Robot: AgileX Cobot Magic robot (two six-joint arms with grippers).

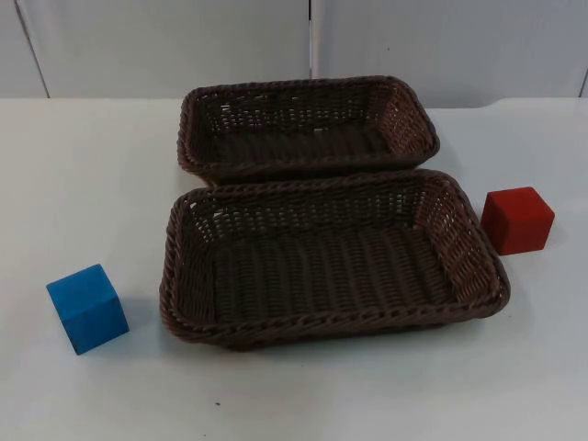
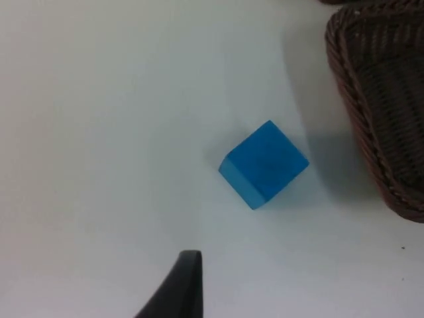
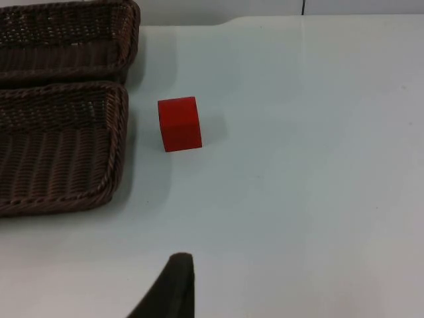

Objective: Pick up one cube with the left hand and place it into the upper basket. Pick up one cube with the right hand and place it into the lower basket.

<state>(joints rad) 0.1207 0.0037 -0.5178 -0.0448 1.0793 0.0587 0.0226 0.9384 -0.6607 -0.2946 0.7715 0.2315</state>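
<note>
Two dark brown wicker baskets lie in the middle of the white table, the upper basket [image 1: 418,110] against the far side of the lower basket [image 1: 478,266]; both hold nothing. A blue cube [image 1: 88,308] rests on the table left of the lower basket. A red cube [image 1: 518,220] rests right of it. My left gripper [image 2: 189,265] hovers above the table a short way before the blue cube [image 2: 264,163], apart from it. My right gripper [image 3: 179,268] hovers well short of the red cube [image 3: 179,124], which stands beside the lower basket's corner [image 3: 109,132].
The grey partition wall [image 1: 165,46] closes the table's far edge behind the upper basket. Bare white table surrounds both cubes and runs along the front edge.
</note>
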